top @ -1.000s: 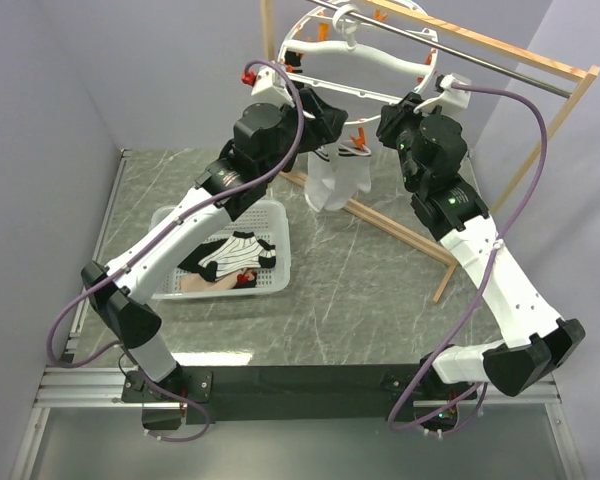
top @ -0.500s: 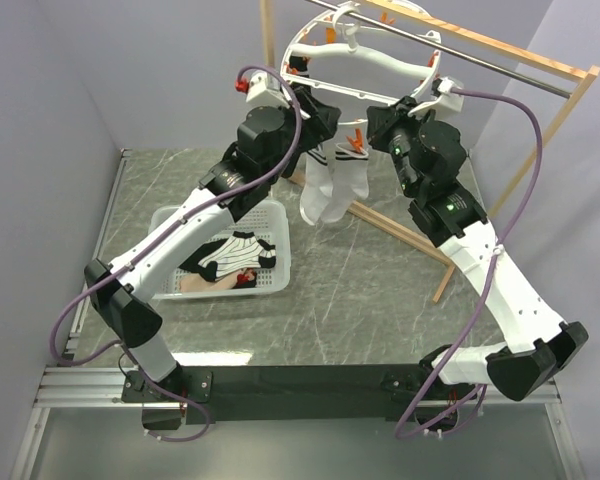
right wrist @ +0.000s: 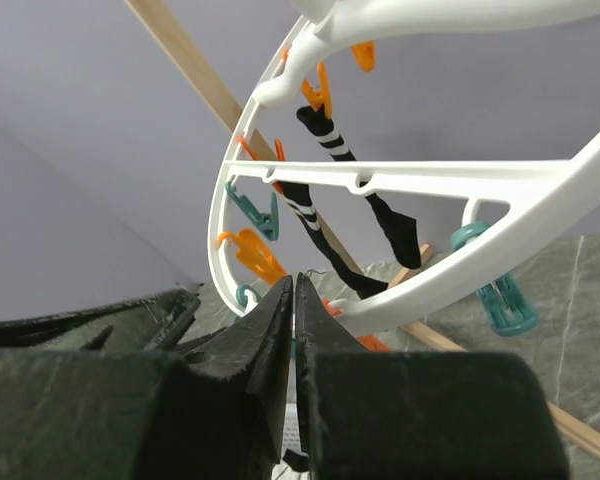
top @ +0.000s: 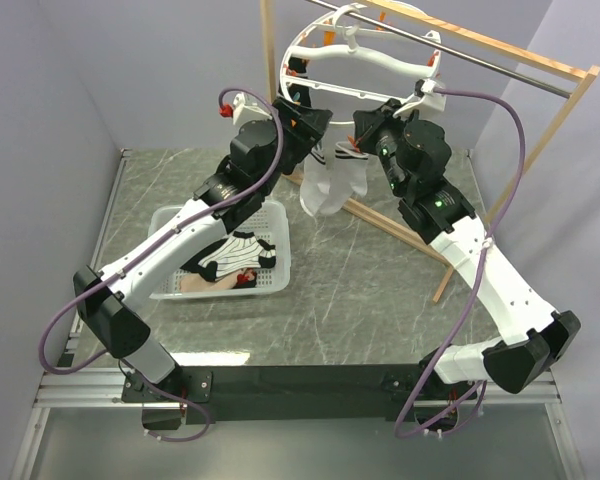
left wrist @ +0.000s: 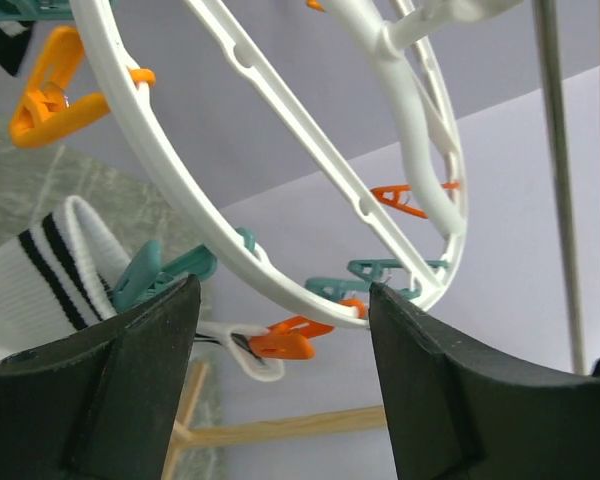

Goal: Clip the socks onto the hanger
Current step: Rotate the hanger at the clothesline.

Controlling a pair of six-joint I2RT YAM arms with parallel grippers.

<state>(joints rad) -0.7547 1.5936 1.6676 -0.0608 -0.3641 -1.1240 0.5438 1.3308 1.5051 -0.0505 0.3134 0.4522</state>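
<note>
The white ring hanger [top: 385, 63] hangs from the rod at the back, with orange and teal clips round it. A pair of white socks [top: 332, 190] with black-banded cuffs hangs from it between my two grippers. My left gripper [top: 315, 120] is open at the ring's near rim. In the left wrist view [left wrist: 282, 290] the ring [left wrist: 180, 205] and an orange clip [left wrist: 280, 340] biting a white cuff lie between its jaws, and a banded sock [left wrist: 40, 285] is at the left. My right gripper [top: 365, 125] is shut under the ring [right wrist: 500, 240], with nothing seen between its fingers [right wrist: 293, 280]. A striped sock [right wrist: 310, 215] and a black sock [right wrist: 395, 235] hang behind it.
A white perforated basket [top: 285, 250] at the left holds more socks [top: 235, 255]. The wooden frame [top: 410, 235] with its metal rod [top: 500, 70] stands across the back right. Grey walls close in on the left and at the back.
Both grippers have closed in on the ring's near rim, the left one shifting left. The hanging white socks have swung a little.
</note>
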